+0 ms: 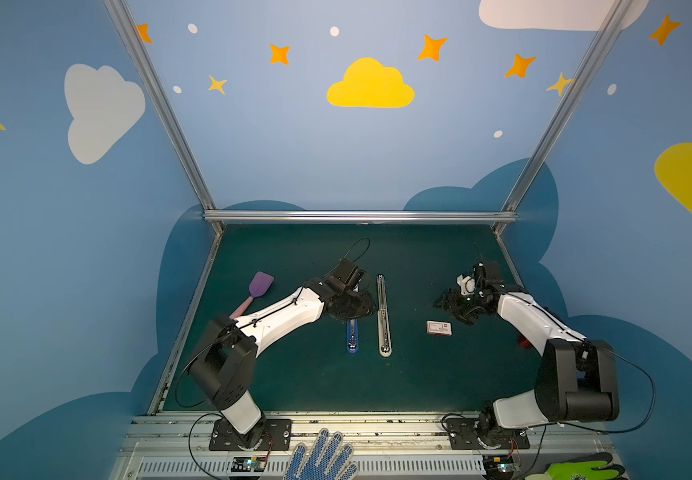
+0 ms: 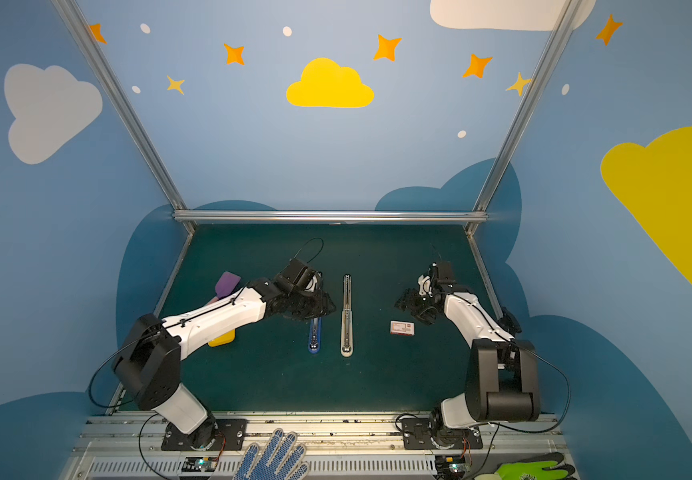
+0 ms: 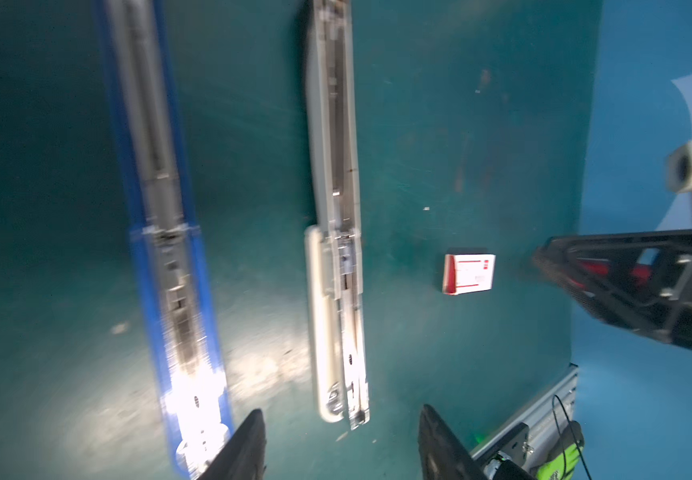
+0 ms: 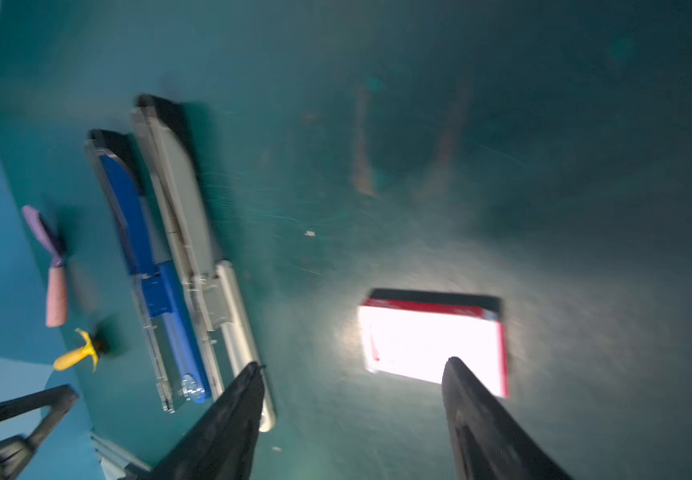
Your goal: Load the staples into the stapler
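Observation:
Two staplers lie unfolded flat, side by side, on the green mat: a blue stapler (image 1: pixel 352 338) (image 2: pixel 314 338) (image 3: pixel 161 249) (image 4: pixel 157 282) and a longer white-grey stapler (image 1: pixel 383 316) (image 2: pixel 347 316) (image 3: pixel 336 208) (image 4: pixel 194 216). The staples show only as their small white box with a red mark (image 1: pixel 439 327) (image 2: pixel 402 328) (image 3: pixel 469 273) (image 4: pixel 419 340), lying to the right of both. My left gripper (image 1: pixel 352 311) (image 2: pixel 311 309) (image 3: pixel 341 409) hovers over the blue stapler's far half, open and empty. My right gripper (image 1: pixel 454 309) (image 2: pixel 414 309) (image 4: pixel 353 362) hangs just behind the box, open and empty.
A purple spatula with a pink handle (image 1: pixel 255 293) (image 4: pixel 51 266) lies at the left. Near it, under the left arm, is a small yellow object (image 2: pixel 221 338) (image 4: pixel 76 355). A blue dotted glove (image 1: pixel 321 455) and a green glove (image 1: pixel 581 469) rest on the front rail.

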`<state>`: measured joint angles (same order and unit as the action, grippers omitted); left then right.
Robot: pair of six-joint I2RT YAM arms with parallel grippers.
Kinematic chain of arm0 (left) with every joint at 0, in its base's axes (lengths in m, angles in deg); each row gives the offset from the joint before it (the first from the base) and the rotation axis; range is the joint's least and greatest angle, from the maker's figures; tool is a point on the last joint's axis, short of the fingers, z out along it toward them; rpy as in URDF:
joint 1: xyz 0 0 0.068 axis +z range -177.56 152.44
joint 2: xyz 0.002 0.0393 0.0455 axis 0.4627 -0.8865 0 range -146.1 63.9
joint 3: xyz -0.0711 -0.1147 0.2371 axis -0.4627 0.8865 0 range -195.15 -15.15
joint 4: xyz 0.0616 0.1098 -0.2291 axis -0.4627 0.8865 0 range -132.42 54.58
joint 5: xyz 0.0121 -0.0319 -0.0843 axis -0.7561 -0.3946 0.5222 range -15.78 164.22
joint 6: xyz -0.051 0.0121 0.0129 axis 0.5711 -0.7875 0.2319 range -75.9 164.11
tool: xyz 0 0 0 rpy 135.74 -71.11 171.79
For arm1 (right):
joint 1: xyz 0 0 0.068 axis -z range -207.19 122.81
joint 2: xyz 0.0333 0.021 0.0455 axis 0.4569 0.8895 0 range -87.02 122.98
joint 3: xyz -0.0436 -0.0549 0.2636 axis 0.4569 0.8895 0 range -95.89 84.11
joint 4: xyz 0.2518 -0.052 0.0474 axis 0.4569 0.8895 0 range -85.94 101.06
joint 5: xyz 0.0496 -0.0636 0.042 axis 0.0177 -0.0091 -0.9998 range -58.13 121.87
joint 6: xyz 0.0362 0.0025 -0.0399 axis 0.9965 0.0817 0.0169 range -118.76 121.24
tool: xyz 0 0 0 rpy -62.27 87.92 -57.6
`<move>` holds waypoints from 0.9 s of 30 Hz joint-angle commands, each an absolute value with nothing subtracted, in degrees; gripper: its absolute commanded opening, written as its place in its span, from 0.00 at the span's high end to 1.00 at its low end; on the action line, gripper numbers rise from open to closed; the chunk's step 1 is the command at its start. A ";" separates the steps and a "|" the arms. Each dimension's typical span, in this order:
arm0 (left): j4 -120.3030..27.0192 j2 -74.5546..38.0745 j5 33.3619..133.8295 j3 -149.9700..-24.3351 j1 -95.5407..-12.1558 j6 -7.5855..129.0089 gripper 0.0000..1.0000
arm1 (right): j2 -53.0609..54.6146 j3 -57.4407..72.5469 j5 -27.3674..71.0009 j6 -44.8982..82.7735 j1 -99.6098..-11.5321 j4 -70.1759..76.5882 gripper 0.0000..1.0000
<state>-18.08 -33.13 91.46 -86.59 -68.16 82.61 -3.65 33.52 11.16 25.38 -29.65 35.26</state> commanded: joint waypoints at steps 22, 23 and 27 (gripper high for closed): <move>-9.26 -59.40 101.02 -116.50 -75.96 81.63 0.48 | -2.65 41.04 5.15 26.21 -21.86 31.85 0.34; -8.42 -61.18 101.83 -118.67 -76.21 81.69 0.48 | -3.34 41.56 5.00 26.53 -21.27 31.58 0.34; -6.49 -67.24 103.90 -125.49 -77.10 82.01 0.49 | -4.91 42.96 3.88 27.07 -18.88 30.97 0.35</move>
<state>-10.87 -64.15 101.58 -121.41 -76.66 82.17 -3.02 42.00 5.52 26.30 -20.31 31.32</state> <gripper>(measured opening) 0.511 0.655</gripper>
